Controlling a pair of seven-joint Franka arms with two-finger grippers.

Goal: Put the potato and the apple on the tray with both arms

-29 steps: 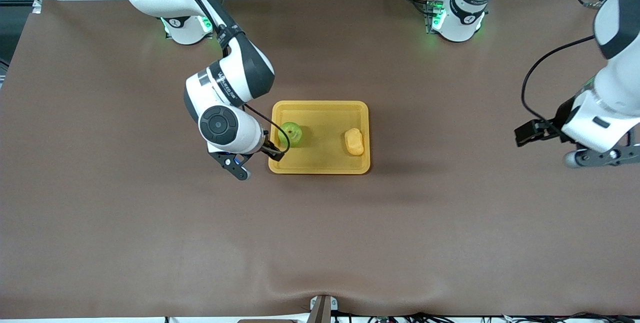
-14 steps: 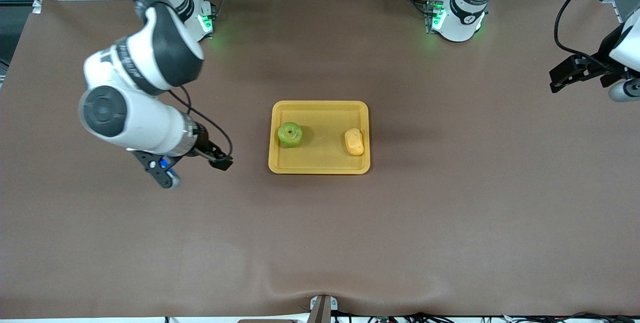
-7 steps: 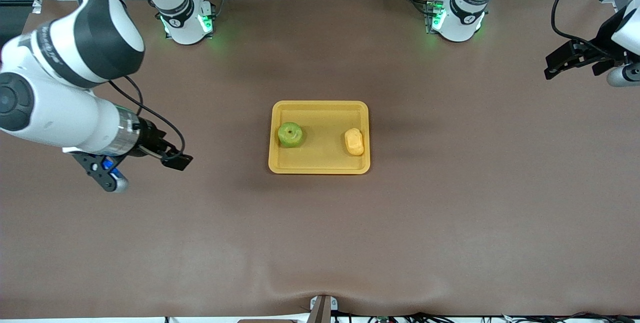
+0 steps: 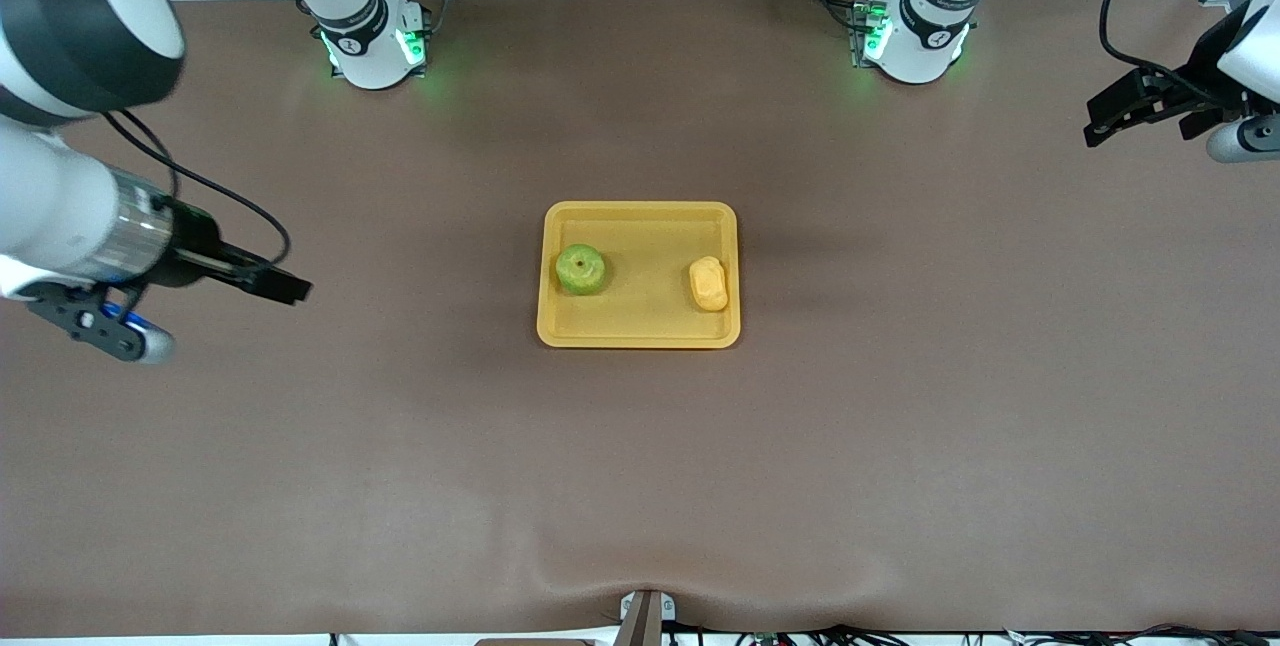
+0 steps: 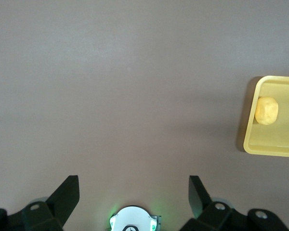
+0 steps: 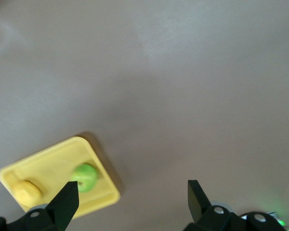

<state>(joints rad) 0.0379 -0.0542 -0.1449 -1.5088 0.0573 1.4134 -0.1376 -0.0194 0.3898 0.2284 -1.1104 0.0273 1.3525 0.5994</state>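
Apple and potato both on tray; right gripper and left gripper withdrawn outward over bare counter, jaws spread, empty; placing appears complete.

Left wrist view: tray cut by edge, apple out of frame. Front view: both arms cropped at the sides.
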